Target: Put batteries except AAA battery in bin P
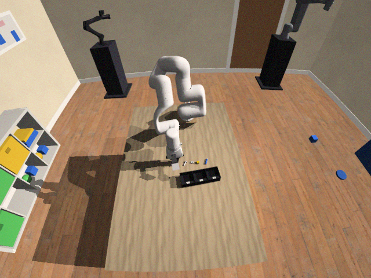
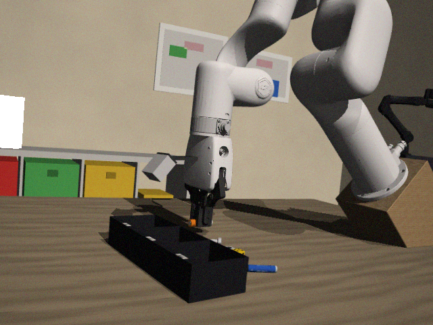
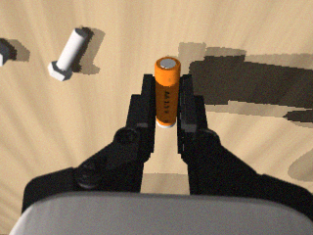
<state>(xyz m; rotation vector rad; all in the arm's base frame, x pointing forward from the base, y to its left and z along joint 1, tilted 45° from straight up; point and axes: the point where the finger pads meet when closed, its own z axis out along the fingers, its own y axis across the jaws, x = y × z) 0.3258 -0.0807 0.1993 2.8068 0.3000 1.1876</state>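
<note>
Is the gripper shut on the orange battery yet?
Yes. The gripper is shut on the orange battery: both fingers press its sides in the wrist view.

Arm bent down, tool [image 3: 166, 105] clamped on battery [image 3: 165, 90].
</note>
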